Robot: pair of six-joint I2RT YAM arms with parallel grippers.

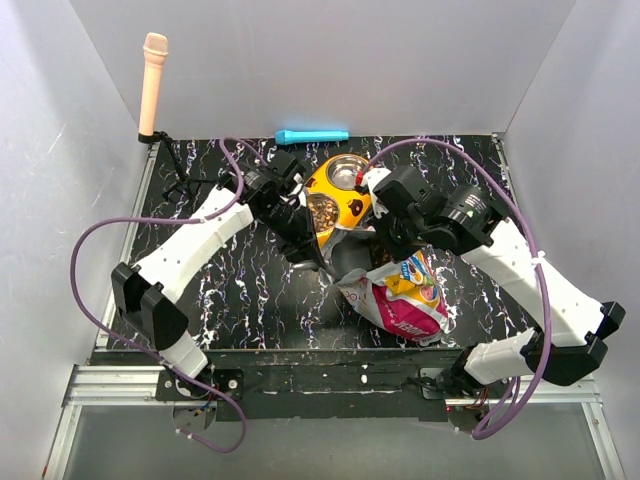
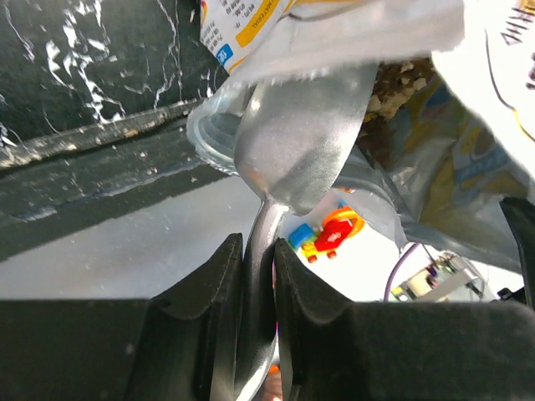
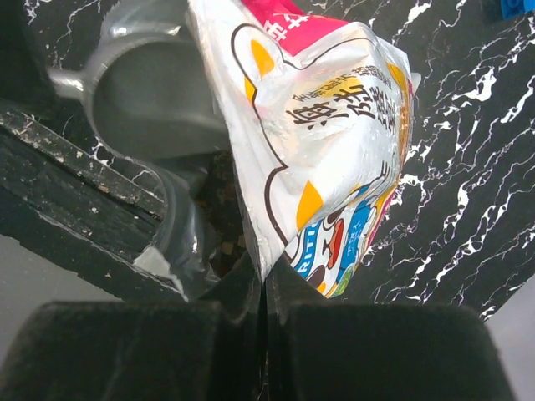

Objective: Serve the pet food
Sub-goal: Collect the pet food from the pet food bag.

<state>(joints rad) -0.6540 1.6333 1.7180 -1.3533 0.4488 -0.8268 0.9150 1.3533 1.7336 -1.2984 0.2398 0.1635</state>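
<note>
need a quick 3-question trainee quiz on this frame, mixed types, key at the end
1. True or false: the left arm's fingers clamp the handle of a metal spoon.
2. What do the right arm's fingers pinch? A) the spoon B) the edge of the foil bag C) nothing
3. In the top view, which dish of the yellow double bowl holds kibble?
Key: 1 true. 2 B. 3 the dish nearer the arm bases; the far one looks like bare steel.
</note>
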